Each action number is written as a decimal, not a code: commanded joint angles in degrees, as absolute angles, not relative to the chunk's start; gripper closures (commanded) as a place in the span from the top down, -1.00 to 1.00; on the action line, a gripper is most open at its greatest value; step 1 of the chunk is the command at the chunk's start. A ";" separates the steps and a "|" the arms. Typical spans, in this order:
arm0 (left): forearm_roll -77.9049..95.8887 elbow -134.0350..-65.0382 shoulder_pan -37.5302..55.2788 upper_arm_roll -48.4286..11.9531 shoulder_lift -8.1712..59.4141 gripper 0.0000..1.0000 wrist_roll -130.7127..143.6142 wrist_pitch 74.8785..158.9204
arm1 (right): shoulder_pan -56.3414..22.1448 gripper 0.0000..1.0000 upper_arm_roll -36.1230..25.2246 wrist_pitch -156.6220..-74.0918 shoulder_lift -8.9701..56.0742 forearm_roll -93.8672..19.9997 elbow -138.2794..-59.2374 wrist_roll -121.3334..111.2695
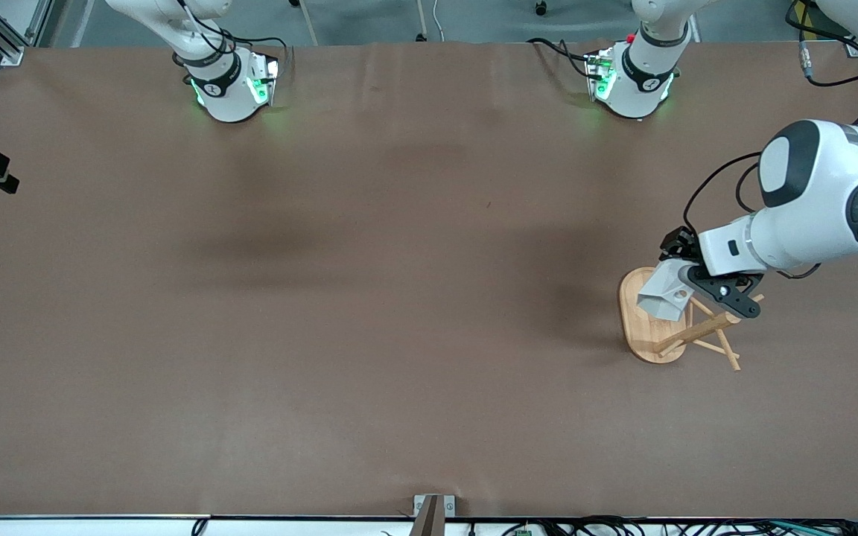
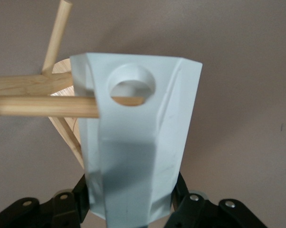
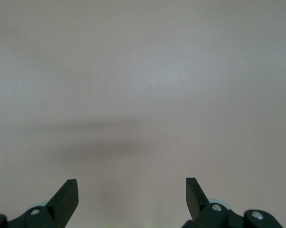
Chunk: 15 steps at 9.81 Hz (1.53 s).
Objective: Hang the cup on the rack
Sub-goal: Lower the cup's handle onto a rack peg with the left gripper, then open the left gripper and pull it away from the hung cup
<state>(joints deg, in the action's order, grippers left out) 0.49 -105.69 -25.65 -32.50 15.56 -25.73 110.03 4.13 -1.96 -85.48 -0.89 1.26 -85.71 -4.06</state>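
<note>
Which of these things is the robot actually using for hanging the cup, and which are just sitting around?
In use:
- cup, white and faceted, held over the rack
- rack, bamboo, at the left arm's end of the table; one peg runs through the cup's handle hole
- left gripper, shut on the cup

Not in use:
- right gripper, open, waiting over bare brown table
</note>
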 commanded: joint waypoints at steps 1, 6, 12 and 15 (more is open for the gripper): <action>-0.97 -102.84 -25.84 -32.87 20.20 -0.93 -26.10 109.69 | 5.01 1.00 -0.79 -85.52 -2.11 2.29 -86.66 -3.25; -0.88 -100.82 -26.81 -32.87 21.27 1.00 -25.31 109.69 | 4.92 1.00 -0.79 -85.87 -2.02 2.46 -85.78 -3.34; -0.88 -88.54 -26.72 -32.87 17.93 1.00 -15.14 100.22 | 5.01 1.00 -0.79 -85.96 -1.93 2.64 -85.69 -3.34; -3.41 -83.86 -26.54 -33.04 15.57 1.00 -6.53 97.65 | 5.10 1.00 -0.79 -86.04 -1.76 2.55 -85.69 -3.34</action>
